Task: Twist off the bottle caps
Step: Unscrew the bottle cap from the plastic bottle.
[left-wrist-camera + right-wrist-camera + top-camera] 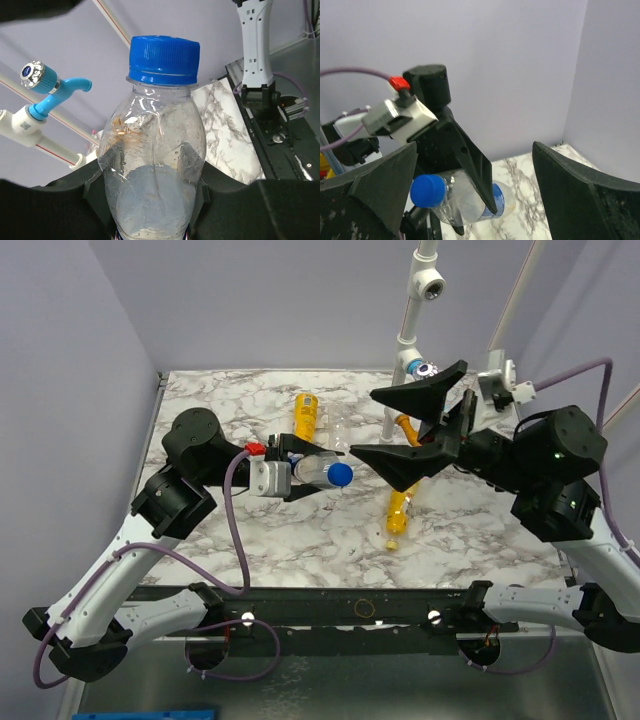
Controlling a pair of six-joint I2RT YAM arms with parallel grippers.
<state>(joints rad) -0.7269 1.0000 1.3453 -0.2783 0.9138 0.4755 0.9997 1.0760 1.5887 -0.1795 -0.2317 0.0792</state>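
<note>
My left gripper (312,472) is shut on a clear bottle (318,471) with a blue label, holding it off the table with its neck pointing right. In the left wrist view the fingers (225,200) press both sides of the bottle (150,165), and the blue cap (164,59) sits on its neck. My right gripper (363,422) stands wide open just right of the blue cap (341,474), not touching it. In the right wrist view the cap (427,190) lies close to the left finger (375,195). Two yellow-orange bottles (305,412) (400,505) lie on the marble table.
A white pipe stand with a blue tap (420,365) rises at the back right, and the tap (35,77) also shows in the left wrist view. A plain clear bottle (345,432) lies behind the held one. Purple walls close in the table (230,530).
</note>
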